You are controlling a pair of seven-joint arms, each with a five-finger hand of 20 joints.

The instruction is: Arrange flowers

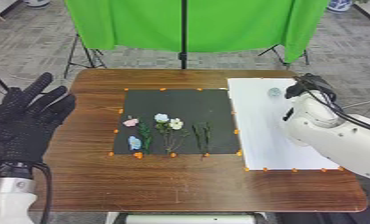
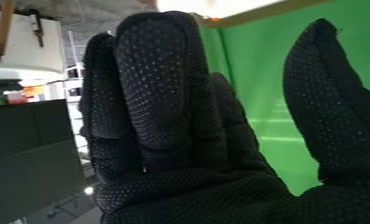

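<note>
One black mat (image 1: 168, 106) bears two white flowers (image 1: 176, 123), one pink flower (image 1: 131, 122) and one blue flower (image 1: 134, 143).

Illumination in the head view is bright, diffuse and even. The white mat (image 1: 266, 125) returns strong light; the black mat (image 1: 164, 102) absorbs it. Soft shadows define the folds of the green curtain (image 1: 244, 25). In the right wrist view, a white area (image 2: 219, 7) is overexposed, and pale sheen bands cross the curtain.

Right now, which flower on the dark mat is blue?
The blue flower lies by the near left corner of the dark mat; the others are one pink flower and two whitish flowers.
</note>
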